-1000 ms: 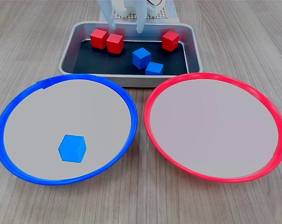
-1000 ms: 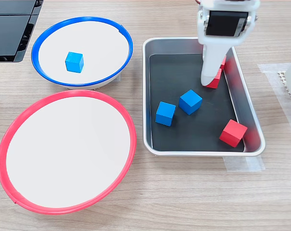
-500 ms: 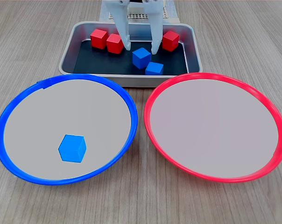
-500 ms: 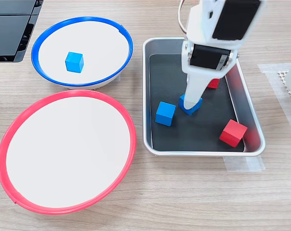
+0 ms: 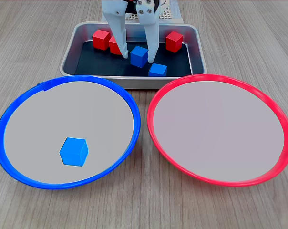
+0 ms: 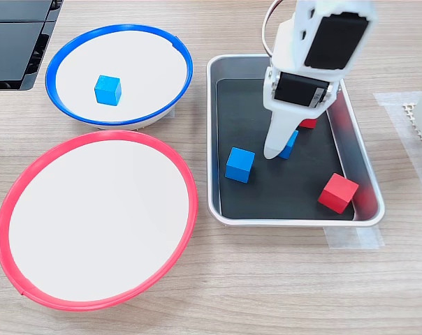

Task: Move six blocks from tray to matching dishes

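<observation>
White gripper (image 5: 135,50) is closing on a small blue cube (image 5: 139,56) inside the silver metal tray (image 5: 70,54).
Fingers are straddling it narrowly, seemingly for carrying to the blue-rimmed dish (image 5: 20,114) beside that tray.

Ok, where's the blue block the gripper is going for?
In the first exterior view the blue block sits mid-tray between the gripper fingers, just behind the other blue block.
</observation>
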`<move>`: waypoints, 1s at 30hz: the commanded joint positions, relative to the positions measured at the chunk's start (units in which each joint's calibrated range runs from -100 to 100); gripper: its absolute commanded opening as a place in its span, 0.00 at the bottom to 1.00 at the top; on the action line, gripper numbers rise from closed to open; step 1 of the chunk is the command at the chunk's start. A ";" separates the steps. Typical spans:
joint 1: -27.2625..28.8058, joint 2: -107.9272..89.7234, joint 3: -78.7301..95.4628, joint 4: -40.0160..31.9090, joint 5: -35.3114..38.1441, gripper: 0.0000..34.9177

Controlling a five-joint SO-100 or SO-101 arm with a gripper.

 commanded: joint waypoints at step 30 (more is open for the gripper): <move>10.76 31.34 -54.60 -0.12 -18.71 0.55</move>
